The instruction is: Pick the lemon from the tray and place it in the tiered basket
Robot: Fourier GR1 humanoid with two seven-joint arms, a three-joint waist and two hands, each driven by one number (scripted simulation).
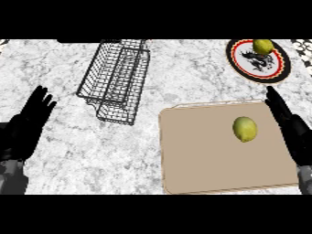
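A yellow-green lemon lies on the tan tray, in its right half. The black wire tiered basket stands on the marble counter, up and left of the tray. My right hand is open, fingers straight and pointing up, at the tray's right edge just right of the lemon and apart from it. My left hand is open at the far left of the counter, fingers up, resting and holding nothing.
A round plate with a red and black rim sits at the upper right, and a second lemon lies on its top part. Bare marble counter lies between the basket and the left hand.
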